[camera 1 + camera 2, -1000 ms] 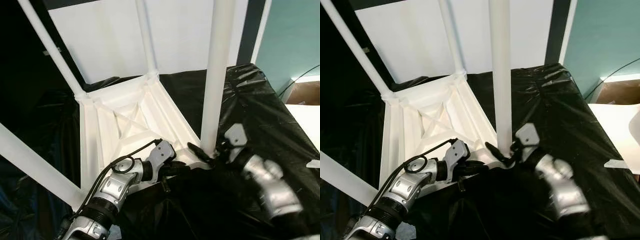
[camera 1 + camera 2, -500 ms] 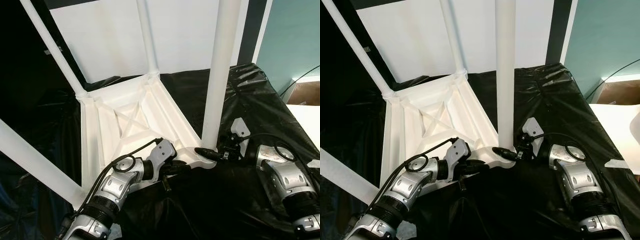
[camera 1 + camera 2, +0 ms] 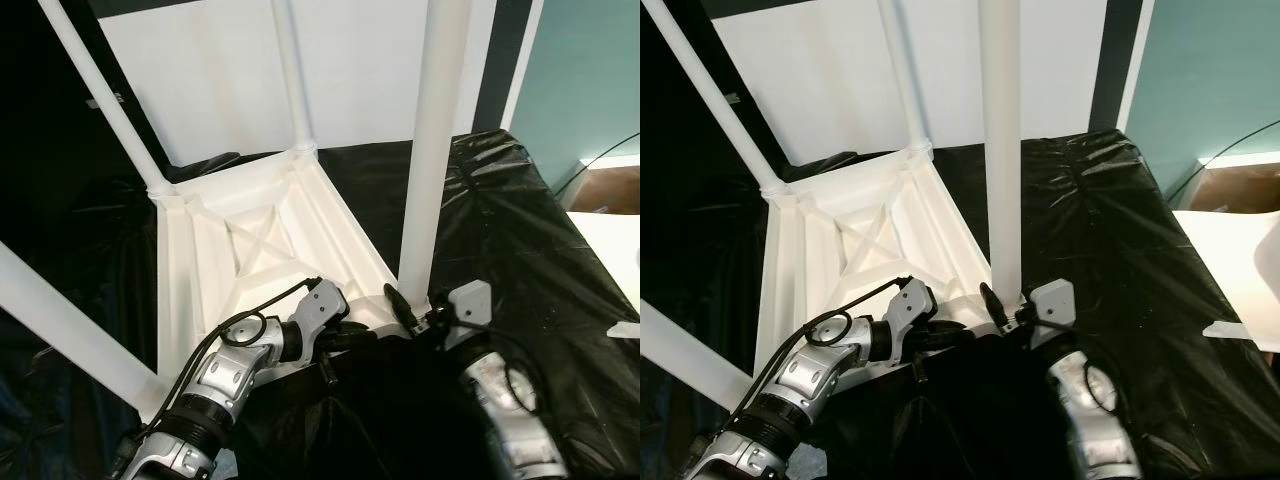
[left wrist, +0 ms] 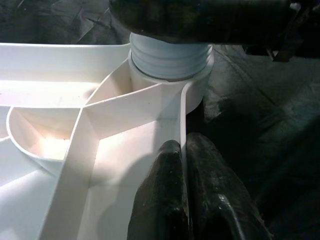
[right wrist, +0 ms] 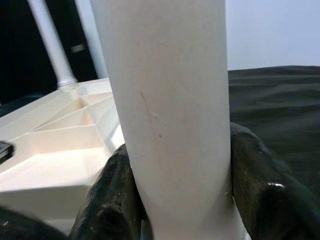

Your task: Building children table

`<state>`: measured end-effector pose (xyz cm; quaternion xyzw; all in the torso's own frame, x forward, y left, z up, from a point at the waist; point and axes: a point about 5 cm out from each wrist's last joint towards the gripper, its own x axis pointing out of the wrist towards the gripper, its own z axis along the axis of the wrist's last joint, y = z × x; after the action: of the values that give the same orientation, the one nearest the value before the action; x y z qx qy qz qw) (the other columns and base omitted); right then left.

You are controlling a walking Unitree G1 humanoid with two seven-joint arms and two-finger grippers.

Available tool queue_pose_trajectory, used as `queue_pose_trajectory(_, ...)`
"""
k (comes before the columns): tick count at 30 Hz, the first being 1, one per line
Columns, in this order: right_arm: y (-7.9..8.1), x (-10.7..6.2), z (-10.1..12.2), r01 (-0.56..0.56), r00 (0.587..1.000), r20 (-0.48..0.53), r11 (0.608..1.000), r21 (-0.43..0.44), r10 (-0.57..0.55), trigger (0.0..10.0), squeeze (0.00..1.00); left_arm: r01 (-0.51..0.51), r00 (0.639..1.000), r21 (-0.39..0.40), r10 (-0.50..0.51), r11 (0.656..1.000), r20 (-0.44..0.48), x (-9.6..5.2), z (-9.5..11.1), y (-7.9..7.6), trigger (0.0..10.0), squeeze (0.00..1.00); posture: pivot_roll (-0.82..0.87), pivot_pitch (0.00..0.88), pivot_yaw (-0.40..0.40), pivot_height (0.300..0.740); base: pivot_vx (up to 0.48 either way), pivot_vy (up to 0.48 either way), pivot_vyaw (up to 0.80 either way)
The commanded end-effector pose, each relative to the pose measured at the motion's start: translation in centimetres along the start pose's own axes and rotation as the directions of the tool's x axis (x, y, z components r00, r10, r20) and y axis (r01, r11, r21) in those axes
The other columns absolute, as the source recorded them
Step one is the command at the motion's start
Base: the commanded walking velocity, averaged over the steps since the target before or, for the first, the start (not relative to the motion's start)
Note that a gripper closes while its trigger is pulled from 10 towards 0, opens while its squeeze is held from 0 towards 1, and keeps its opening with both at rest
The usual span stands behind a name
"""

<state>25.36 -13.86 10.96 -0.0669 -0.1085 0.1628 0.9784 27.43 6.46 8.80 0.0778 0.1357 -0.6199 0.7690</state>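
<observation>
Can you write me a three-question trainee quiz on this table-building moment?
1. True or false: the right gripper has its jaws closed around the nearest table leg.
2. What does the left gripper pinch? A) a cable B) the rim of the table top C) the black sheet
3. Fill in: the table lies ____, legs pointing up.

Key: 1 true; 2 B; 3 upside down.

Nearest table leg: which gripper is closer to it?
Right. The right gripper clamps the leg near its base; the left gripper pinches the tabletop rim beside the socket.
</observation>
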Motion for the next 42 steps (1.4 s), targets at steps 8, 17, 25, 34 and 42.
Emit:
queue_pose_trajectory(8, -1.5, 0.3, 0.0, 0.129, 0.991, -0.022, 0.991, -0.023, -0.130, 10.0, 0.00, 0.047, 0.998, -0.141, -0.054, 0.989, -0.043, -0.1, -3.1, -1.2, 10.0, 0.00, -0.04, 0.000, 0.082, 0.740, 0.000, 0.000, 0.00)
queue_pose_trajectory(17, -0.3, 1.2, -0.2, -0.321, 0.943, -0.066, 0.945, 0.057, 0.325, 10.0, 0.00, 0.052, 0.997, -0.144, -0.059, 0.988, -0.046, -0.1, -3.4, -1.4, 10.0, 0.00, -0.04, 0.000, 0.081, 0.740, 0.000, 0.000, 0.00)
queue_pose_trajectory(25, -4.6, 2.5, 0.9, -0.690, 0.711, -0.238, 0.722, -0.055, 0.661, 10.0, 0.00, 0.046, 0.998, -0.139, -0.053, 0.989, -0.045, -0.1, -3.2, -1.1, 10.0, 0.00, -0.04, 0.000, 0.075, 0.740, 0.000, 0.000, 0.00)
queue_pose_trajectory(34, -7.2, 2.7, 1.4, -0.816, 0.541, -0.357, 0.578, -0.004, 0.762, 0.0, 0.15, 0.042, 0.998, -0.146, -0.049, 0.988, -0.044, -0.2, -3.4, -1.5, 10.0, 0.00, -0.03, 0.000, 0.074, 0.740, 0.000, 0.000, 0.00)
queue_pose_trajectory(42, -4.7, 2.7, 0.5, -0.659, 0.738, -0.186, 0.752, 0.009, 0.649, 0.0, 0.00, 0.039, 0.998, -0.151, -0.045, 0.988, -0.040, -0.2, -3.5, -1.6, 10.0, 0.00, -0.02, 0.000, 0.064, 0.740, 0.000, 0.000, 0.00)
